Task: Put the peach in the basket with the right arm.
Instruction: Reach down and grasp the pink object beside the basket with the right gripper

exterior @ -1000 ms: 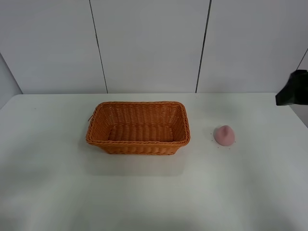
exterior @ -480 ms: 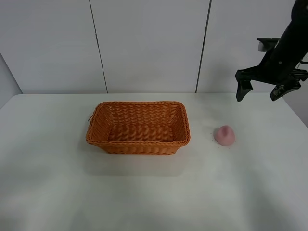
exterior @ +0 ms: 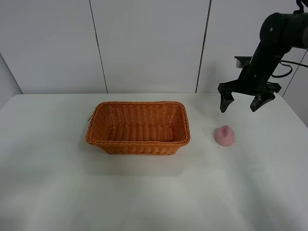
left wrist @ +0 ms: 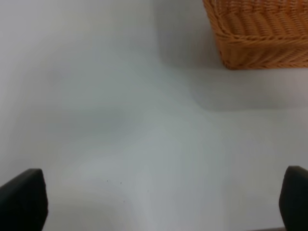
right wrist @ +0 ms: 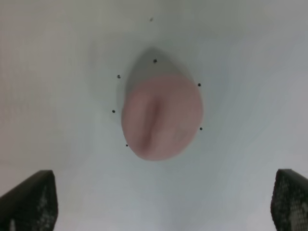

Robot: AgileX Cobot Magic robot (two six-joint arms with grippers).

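Observation:
The pink peach (exterior: 224,135) rests on the white table to the right of the orange wicker basket (exterior: 138,127), which holds nothing. My right gripper (exterior: 240,103) hangs open in the air above and slightly behind the peach, fingers spread wide and pointing down. In the right wrist view the peach (right wrist: 161,117) lies straight below between the two fingertips (right wrist: 29,201). The left wrist view shows a corner of the basket (left wrist: 260,33) and the tips of my left gripper (left wrist: 154,202), spread wide over bare table. The left arm is out of the exterior high view.
A white table (exterior: 154,192) carries everything, backed by a white panelled wall (exterior: 149,43). A few small dark specks ring the peach on the tabletop. The table's right edge runs close to the right arm.
My right arm has swung in from the right edge of the view, moving left and lower until its open gripper hangs above the peach. Peach and basket have not moved.

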